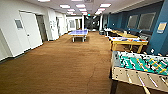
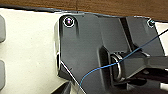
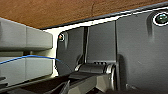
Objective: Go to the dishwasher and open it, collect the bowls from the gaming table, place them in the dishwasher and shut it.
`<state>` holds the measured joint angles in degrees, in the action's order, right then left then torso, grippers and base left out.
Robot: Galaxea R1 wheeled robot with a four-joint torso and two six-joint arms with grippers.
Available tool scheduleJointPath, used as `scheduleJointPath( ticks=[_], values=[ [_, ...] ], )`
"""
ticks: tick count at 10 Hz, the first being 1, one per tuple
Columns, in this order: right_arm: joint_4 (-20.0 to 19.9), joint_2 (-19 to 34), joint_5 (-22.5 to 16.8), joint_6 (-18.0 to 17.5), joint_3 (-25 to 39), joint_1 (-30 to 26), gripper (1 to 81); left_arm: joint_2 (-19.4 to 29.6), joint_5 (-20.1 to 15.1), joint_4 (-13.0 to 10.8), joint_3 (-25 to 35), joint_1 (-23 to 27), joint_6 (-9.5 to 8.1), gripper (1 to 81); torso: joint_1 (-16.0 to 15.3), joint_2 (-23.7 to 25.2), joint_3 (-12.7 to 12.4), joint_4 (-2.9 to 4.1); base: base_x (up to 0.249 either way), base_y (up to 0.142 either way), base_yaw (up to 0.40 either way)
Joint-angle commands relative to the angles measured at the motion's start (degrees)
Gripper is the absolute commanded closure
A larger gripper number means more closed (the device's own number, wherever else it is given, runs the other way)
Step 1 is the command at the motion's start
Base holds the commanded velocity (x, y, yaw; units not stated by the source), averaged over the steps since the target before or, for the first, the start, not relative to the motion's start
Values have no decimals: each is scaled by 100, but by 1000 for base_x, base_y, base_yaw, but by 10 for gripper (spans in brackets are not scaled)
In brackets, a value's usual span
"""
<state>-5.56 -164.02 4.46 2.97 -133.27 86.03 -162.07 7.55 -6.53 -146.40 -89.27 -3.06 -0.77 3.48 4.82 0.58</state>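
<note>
A: What is seen from the head view?

B: A long room with brown carpet (image 1: 62, 65) is shown. A table-football table (image 1: 140, 70), with a green field and rods, is placed close by on the right side. Behind it, along the blue wall (image 1: 155, 37), the gaming table (image 1: 126, 41) with a yellow edge is found. On this surface some small coloured things are noticed, orange and blue, but it cannot be told whether they are the bowls.

A: And farther away?

B: A blue table-tennis table (image 1: 78, 33) is set near the middle of the room, well apart from the other two. White doors (image 1: 31, 28) are seen on the left wall.

A: How is the state of each tool?

B: It cannot be told. In both wrist views the dark plate of the robot, its white body and a thin blue cable (image 2: 100, 68) are shown, with brown carpet beyond, but the fingers are not made out.
</note>
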Motion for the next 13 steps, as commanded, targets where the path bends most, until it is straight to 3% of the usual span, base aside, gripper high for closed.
scheduleJointPath(
  ticks=[1, 10, 13],
  values=[
    [72, 34, -314, 28, 56, -248, 10, 113, -280, 21, -12, 212, -28, 10, 0, 0, 0, 0, 0, 0, 0],
    [143, -195, -314, 28, -251, -230, 10, 96, -315, 29, -12, 212, -28, 10, 0, 2, 0, 0, 0, 0, 0],
    [186, -195, -314, 19, -260, -222, 10, 87, -324, 29, -12, 212, -28, 10, 13, 11, -5, 0, 90, 0, 0]
  ],
)
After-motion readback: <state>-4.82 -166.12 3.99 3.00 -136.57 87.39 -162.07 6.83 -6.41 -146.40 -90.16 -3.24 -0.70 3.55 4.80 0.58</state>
